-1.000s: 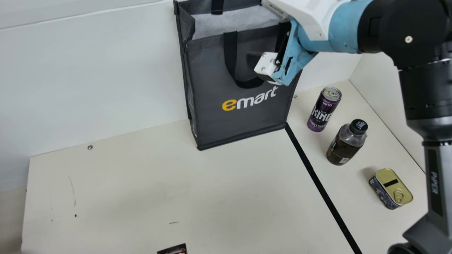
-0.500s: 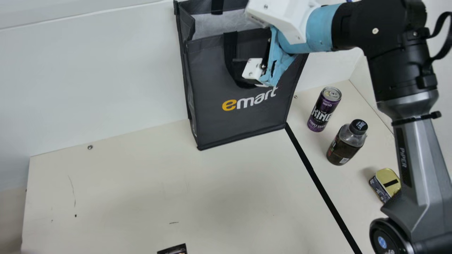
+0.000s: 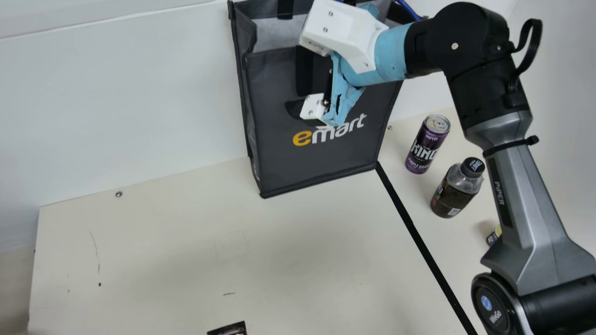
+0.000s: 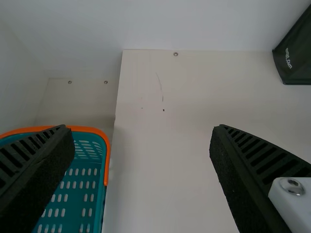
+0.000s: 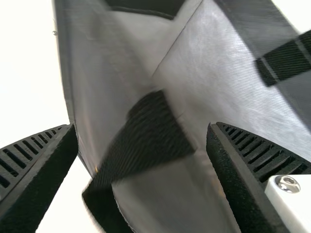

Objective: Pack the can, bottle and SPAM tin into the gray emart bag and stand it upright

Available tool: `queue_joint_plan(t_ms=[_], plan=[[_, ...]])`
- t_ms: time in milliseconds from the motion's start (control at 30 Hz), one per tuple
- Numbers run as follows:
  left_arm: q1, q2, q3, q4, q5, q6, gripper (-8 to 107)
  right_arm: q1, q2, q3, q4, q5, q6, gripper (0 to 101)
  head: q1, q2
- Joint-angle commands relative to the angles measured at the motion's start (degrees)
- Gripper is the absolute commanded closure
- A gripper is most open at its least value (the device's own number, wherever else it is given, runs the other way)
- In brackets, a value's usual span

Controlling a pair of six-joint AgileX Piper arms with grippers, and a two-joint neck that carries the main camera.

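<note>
The bag (image 3: pixel 321 158) stands upright at the worktop's (image 3: pixel 167 242) far edge; can (image 3: pixel 424 149), bottle (image 3: pixel 454 193) and tin (image 3: pixel 492 236) sit towards its right edge. Both left fingers (image 4: pixel 43 165) and right fingers (image 5: pixel 34 170) are apart; the latter could snag the loose handle (image 5: pixel 146 136), tipping the bag.

The bag (image 3: pixel 316 163) is gray with yellow-and-white lettering (image 3: pixel 321 135) and black handles (image 3: pixel 305 74), the can (image 3: pixel 423 149) purple, the bottle (image 3: pixel 449 197) dark with a black cap (image 3: pixel 472 167), the tin (image 3: pixel 492 237) yellow and dark, the table (image 3: pixel 186 251) cream with a black stripe (image 3: pixel 409 224), the basket (image 4: pixel 101 204) teal with an orange rim (image 4: pixel 108 160).
</note>
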Motion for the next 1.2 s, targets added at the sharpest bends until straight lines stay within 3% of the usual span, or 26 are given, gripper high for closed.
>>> queue_joint_plan(t_ms=[0, 333, 767, 1167], plan=[[0.00, 0.00, 0.00, 0.00, 0.00, 0.00, 9, -0.03, 0.25, 0.03, 0.31, 0.07, -0.16, 33, -1.21, -0.05], [0.00, 0.00, 0.00, 0.00, 0.00, 0.00, 9, -0.56, 1.45, -0.02, 1.32, 0.07, -1.12, 100, -1.21, -0.05], [0.00, 0.00, 0.00, 0.00, 0.00, 0.00, 9, -1.56, 2.82, -2.56, 2.47, 0.07, -3.45, 101, -1.21, -0.05], [0.00, 0.00, 0.00, 0.00, 0.00, 0.00, 9, -1.99, -0.62, -2.49, 1.62, 0.07, -0.91, 101, -1.21, -0.05]])
